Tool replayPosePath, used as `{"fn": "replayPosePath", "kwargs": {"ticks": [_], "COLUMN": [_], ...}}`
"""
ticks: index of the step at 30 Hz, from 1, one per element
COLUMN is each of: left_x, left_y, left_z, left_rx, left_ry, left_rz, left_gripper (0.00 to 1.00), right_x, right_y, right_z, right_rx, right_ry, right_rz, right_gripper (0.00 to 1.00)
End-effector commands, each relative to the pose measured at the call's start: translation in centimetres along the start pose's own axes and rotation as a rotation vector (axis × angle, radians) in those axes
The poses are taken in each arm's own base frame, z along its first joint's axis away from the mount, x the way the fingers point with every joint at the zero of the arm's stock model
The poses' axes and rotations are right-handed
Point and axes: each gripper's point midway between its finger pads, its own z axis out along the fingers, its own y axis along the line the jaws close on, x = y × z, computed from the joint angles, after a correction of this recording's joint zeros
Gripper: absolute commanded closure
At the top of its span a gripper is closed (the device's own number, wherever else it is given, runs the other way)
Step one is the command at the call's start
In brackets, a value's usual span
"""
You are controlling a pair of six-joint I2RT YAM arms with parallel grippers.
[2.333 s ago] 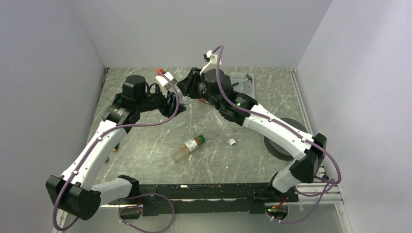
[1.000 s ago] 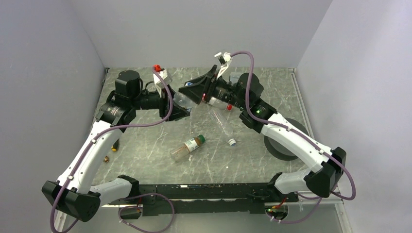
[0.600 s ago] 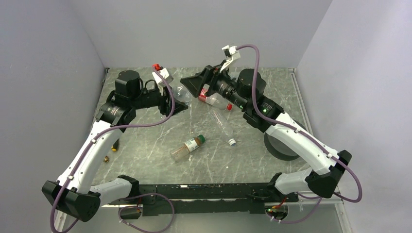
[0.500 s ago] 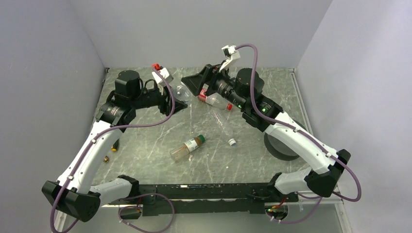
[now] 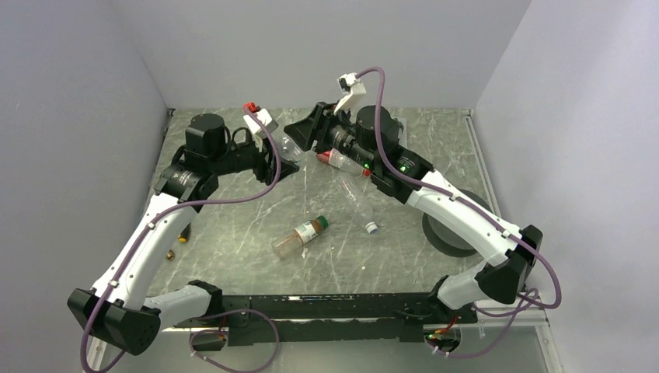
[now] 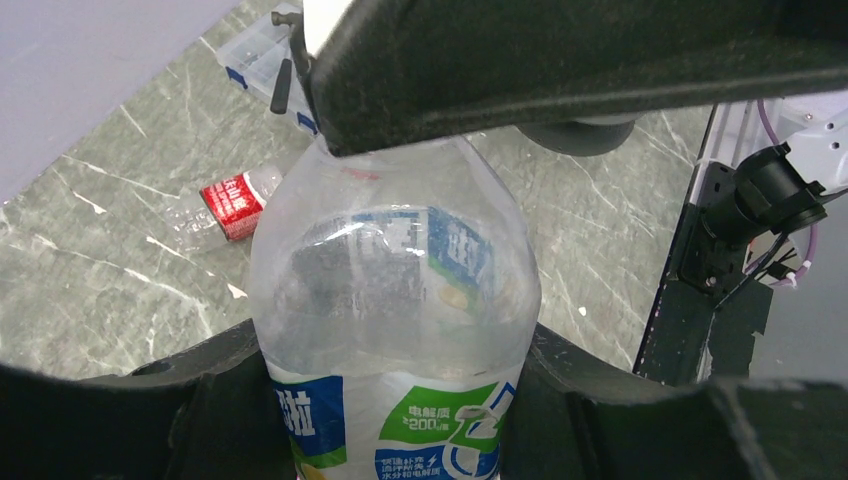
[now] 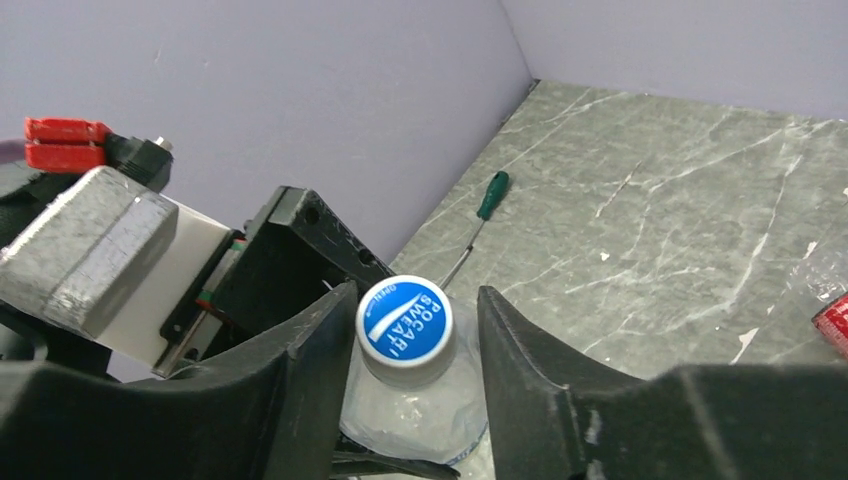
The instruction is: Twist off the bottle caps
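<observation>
Currently held: blue-white labelled bottle (image 6: 395, 300), lifted off the worktop (image 5: 233, 256) toward the far side, between the two arms.
Left gripper (image 5: 281, 165): fingers clamped on the bottle's body at the label, one on each side. Judged to act as the anchor, so the body cannot turn when the cap is twisted.
Bottle attitude: neck presented toward the right arm, which puts the cap in line with that wrist.
Blue-white cap (image 7: 404, 331): seated on the neck, not yet off.
Right gripper (image 7: 415, 297): fingers apart, straddling the cap. A gap shows on one side; the other finger sits very close, contact uncertain.
Step in hand: judged as lining up on the cap, with closing and twisting to follow.
Red-labelled bottle (image 5: 336, 159): lying on the worktop just beside the right wrist.
Slim clear bottle (image 5: 356, 198): lying flat, mid-worktop, its white cap (image 5: 371, 228) toward the near edge.
Amber bottle (image 5: 298, 238): lying flat, dark green cap (image 5: 320, 223) on.
Screwdriver (image 7: 490, 195): green handle, on the worktop near the wall, apart from the work.
</observation>
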Motion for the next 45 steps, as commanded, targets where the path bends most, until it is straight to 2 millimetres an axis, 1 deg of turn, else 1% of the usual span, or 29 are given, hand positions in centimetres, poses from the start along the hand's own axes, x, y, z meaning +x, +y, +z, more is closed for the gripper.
{"fn": "replayPosePath", "kwargs": {"ticks": [1,3,8,11,13,14,17,20,22,25,26,29,32,35,36,37,39,40,42,45], "left_x": [-1.3,-1.3,-1.3,-1.6,-1.7,-1.8,-2.3,-3.2,-3.8,-4.5,-4.6,-4.9,-5.1,-5.1,-5.1,-4.9,-4.5,-4.4,-4.1,-3.4], "left_y": [-0.3,-0.4,-0.4,-0.4,-0.3,-0.5,-1.2,-2.8,-4.1,-6.4,-7.1,-8.8,-9.8,-9.9,-9.7,-9.5,-8.9,-8.4,-7.2,-5.4], "left_z": [-0.2,-0.1,-0.1,-0.1,-0.1,-0.2,-0.2,-0.6,-1.0,-1.8,-2.1,-2.8,-3.3,-3.4,-3.3,-3.2,-2.9,-2.7,-2.3,-1.8], "left_rx": [0.011,0.016,0.017,0.014,0.013,0.020,0.056,0.130,0.199,0.315,0.355,0.453,0.520,0.527,0.516,0.501,0.460,0.428,0.360,0.260], "left_ry": [-0.051,-0.052,-0.053,-0.060,-0.063,-0.065,-0.072,-0.092,-0.105,-0.118,-0.119,-0.124,-0.120,-0.116,-0.113,-0.109,-0.101,-0.100,-0.096,-0.082], "left_rz": [0.056,0.054,0.053,0.057,0.058,0.058,0.045,0.034,0.024,-0.001,-0.008,-0.027,-0.046,-0.052,-0.050,-0.043,-0.027,-0.017,0.022,0.071], "left_gripper": [0.77,0.78,0.77,0.77,0.77,0.77,0.77,0.77,0.77,0.79,0.81,0.82,0.82,0.82,0.82,0.82,0.83,0.83,0.82,0.83], "right_x": [-3.6,-3.3,-2.7,-2.5,-2.3,-2.3,-2.0,-1.9,-2.3,-2.2,-1.9,-1.4,-0.9,-0.9,-1.1,-1.3,-2.2,-2.6,-3.3,-3.9], "right_y": [2.4,2.8,2.6,2.6,2.5,2.5,2.8,3.6,4.8,7.0,7.8,9.2,10.0,9.7,9.2,8.6,7.0,6.2,4.8,3.1], "right_z": [0.0,0.2,0.5,0.5,0.6,0.6,0.5,-0.7,-1.6,-3.2,-3.9,-5.3,-6.1,-6.0,-5.6,-5.2,-4.4,-4.0,-3.5,-2.9], "right_rx": [-0.062,-0.083,-0.086,-0.086,-0.082,-0.083,-0.109,-0.193,-0.303,-0.467,-0.534,-0.655,-0.726,-0.706,-0.665,-0.616,-0.490,-0.422,-0.309,-0.152], "right_ry": [-0.100,-0.087,-0.073,-0.064,-0.058,-0.054,-0.038,-0.022,-0.026,-0.003,0.013,0.037,0.053,0.048,0.042,0.033,0.001,-0.012,-0.036,-0.044], "right_rz": [0.016,0.016,0.020,0.018,0.014,0.010,-0.027,-0.091,-0.125,-0.161,-0.171,-0.189,-0.197,-0.196,-0.195,-0.192,-0.183,-0.181,-0.172,-0.156], "right_gripper": [0.53,0.58,0.74,0.78,0.83,0.86,0.99,1.00,1.00,1.00,1.00,1.00,1.00,1.00,0.97,0.79,0.39,0.30,0.18,0.14]}}
